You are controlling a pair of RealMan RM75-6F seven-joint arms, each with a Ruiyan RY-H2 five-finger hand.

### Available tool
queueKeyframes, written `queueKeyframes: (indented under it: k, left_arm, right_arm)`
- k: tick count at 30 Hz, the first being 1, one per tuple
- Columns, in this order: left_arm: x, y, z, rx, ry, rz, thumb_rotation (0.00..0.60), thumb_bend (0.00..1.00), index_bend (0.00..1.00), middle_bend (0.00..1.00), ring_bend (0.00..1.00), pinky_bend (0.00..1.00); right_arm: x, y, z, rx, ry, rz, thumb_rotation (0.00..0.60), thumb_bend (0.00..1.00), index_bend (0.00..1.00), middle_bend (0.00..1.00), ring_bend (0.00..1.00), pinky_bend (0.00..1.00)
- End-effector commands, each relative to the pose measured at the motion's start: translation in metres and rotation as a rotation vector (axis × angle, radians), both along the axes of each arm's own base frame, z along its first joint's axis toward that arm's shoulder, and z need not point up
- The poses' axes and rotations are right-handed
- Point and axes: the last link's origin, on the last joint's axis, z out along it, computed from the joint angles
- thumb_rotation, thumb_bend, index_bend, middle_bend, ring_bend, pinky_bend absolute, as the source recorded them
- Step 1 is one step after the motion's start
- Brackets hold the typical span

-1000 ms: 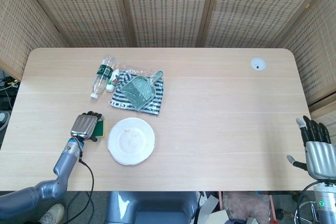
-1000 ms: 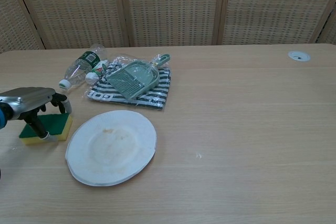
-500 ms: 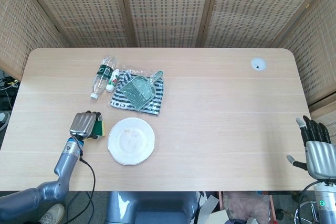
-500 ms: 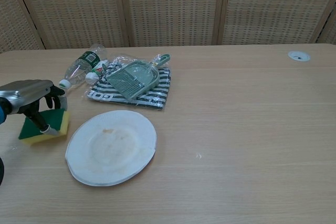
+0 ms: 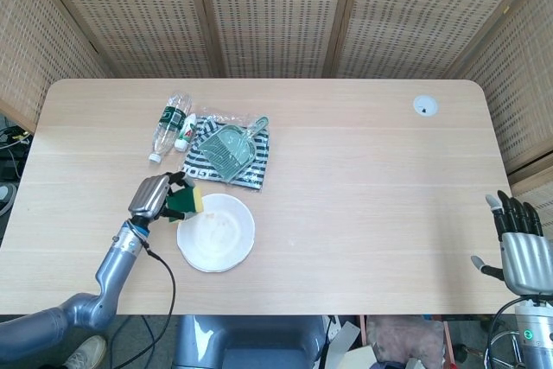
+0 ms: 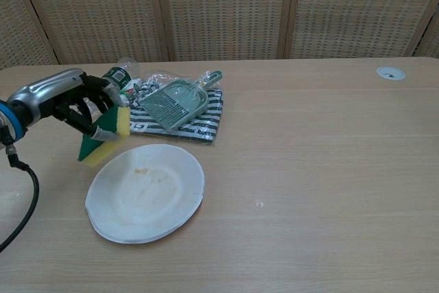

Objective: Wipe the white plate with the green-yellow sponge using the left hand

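Note:
The white plate (image 5: 216,232) (image 6: 146,192) lies on the table left of centre, with a faint brownish smear on it. My left hand (image 5: 156,195) (image 6: 72,101) grips the green-yellow sponge (image 5: 188,202) (image 6: 105,136) and holds it tilted in the air, just above the plate's far-left rim. The sponge is off the table and apart from the plate. My right hand (image 5: 521,245) hangs off the table's right front corner, fingers spread and holding nothing.
Behind the plate a green dustpan (image 5: 230,148) (image 6: 174,103) lies on a striped bagged cloth (image 5: 253,167) (image 6: 206,121). A plastic bottle (image 5: 170,124) (image 6: 106,86) and a small tube (image 5: 186,130) lie to their left. A round grommet (image 5: 424,106) (image 6: 390,73) sits far right.
My left hand has lifted the sponge off the table and carried it right and up, to the plate's left rim. The right hand has stayed still.

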Motion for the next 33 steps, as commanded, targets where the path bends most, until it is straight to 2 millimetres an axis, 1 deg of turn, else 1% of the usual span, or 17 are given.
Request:
queueKeyframes:
  k: [1, 4, 10, 15, 22, 30, 33]
  left_arm:
    - [0.022, 0.013, -0.016, -0.092, -0.156, -0.006, 0.6, 0.0, 0.52, 0.48, 0.37, 0.49]
    - [0.025, 0.017, -0.024, -0.112, -0.162, -0.006, 0.6, 0.0, 0.52, 0.48, 0.37, 0.49]
    - [0.026, 0.018, -0.034, -0.148, -0.184, -0.002, 0.6, 0.0, 0.52, 0.48, 0.38, 0.49]
    - [0.019, 0.015, -0.041, -0.169, -0.198, 0.018, 0.6, 0.0, 0.52, 0.49, 0.38, 0.49]
    - [0.012, 0.005, -0.051, -0.196, -0.151, -0.022, 0.6, 0.0, 0.52, 0.49, 0.38, 0.49]
    - [0.002, 0.005, -0.065, -0.208, -0.125, 0.004, 0.6, 0.0, 0.52, 0.49, 0.39, 0.49]
    - [0.001, 0.005, -0.067, -0.215, -0.117, 0.0, 0.6, 0.0, 0.52, 0.49, 0.39, 0.49]
  right_arm:
    - [0.0, 0.0, 0.0, -0.003, 0.002, -0.002, 0.6, 0.0, 0.0, 0.0, 0.0, 0.0]
    - [-0.001, -0.001, 0.002, -0.01, 0.001, -0.009, 0.6, 0.0, 0.0, 0.0, 0.0, 0.0]
    - [-0.003, -0.003, 0.004, -0.022, -0.001, -0.021, 0.6, 0.0, 0.0, 0.0, 0.0, 0.0]
    - [-0.005, -0.003, 0.006, -0.03, -0.003, -0.033, 0.6, 0.0, 0.0, 0.0, 0.0, 0.0]
    - [-0.006, -0.003, 0.008, -0.036, -0.01, -0.037, 0.6, 0.0, 0.0, 0.0, 0.0, 0.0]
    - [-0.007, -0.005, 0.006, -0.032, -0.013, -0.037, 0.6, 0.0, 0.0, 0.0, 0.0, 0.0]
    - [-0.007, -0.005, 0.006, -0.03, -0.012, -0.039, 0.6, 0.0, 0.0, 0.0, 0.0, 0.0]
